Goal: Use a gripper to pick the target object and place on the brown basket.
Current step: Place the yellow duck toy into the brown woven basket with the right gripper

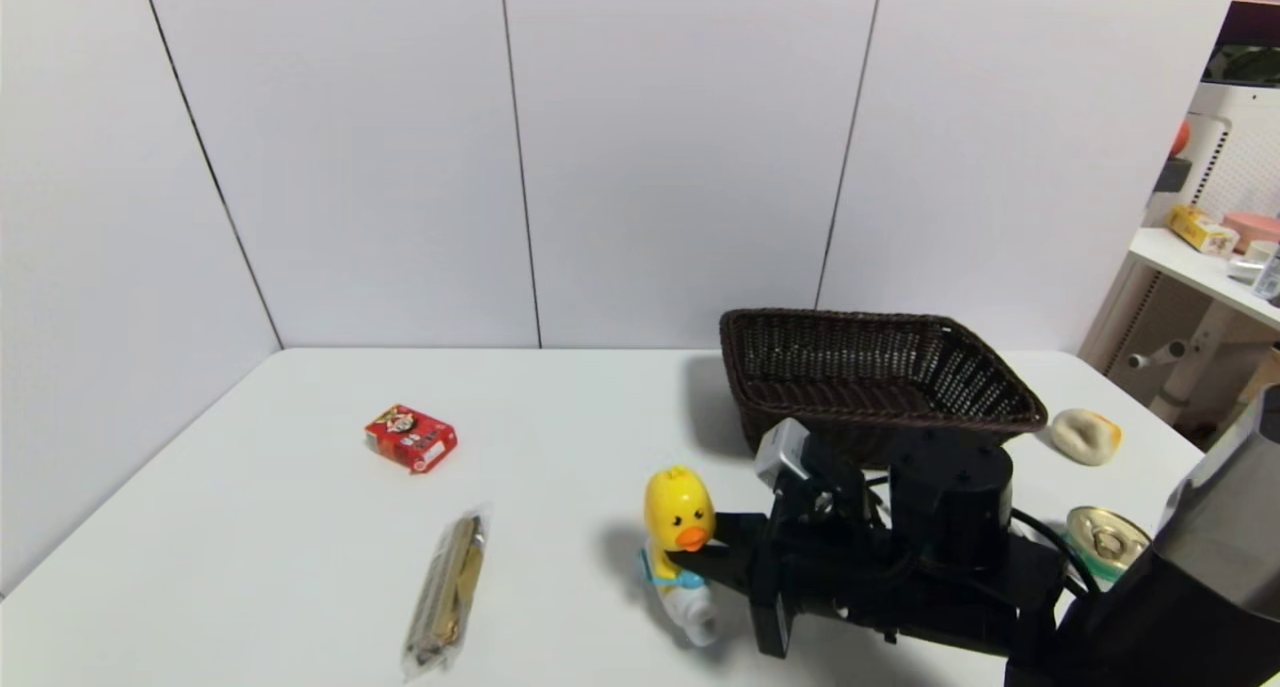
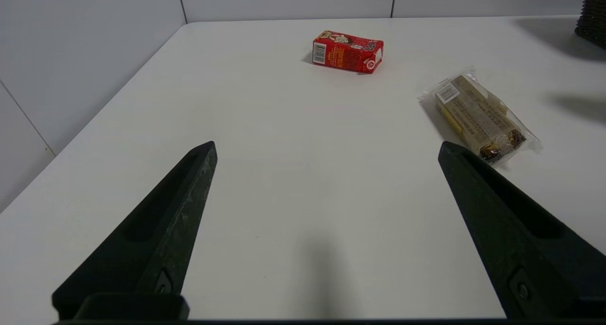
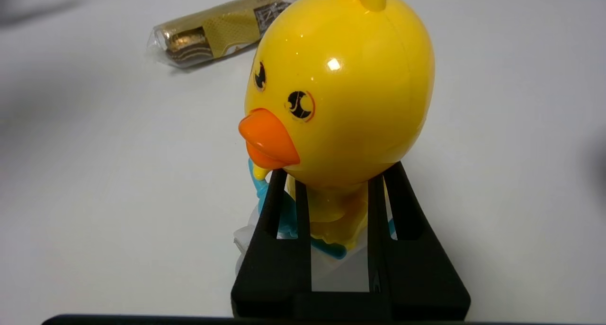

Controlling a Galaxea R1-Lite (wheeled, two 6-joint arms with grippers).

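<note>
Right gripper is closed narrow on the duck, fingers pinching its neck under the head. Duck sits out on the open table, just in front of the brown basket. Lift straight up and keep the squeeze; the head is top-heavy. Left gripper is spread wide, holding nothing, parked over the table's left side.

No legible words anywhere, red box with a barcode and unreadable white print, clear-wrapped snack bar near it bearing a blurred white label
</note>
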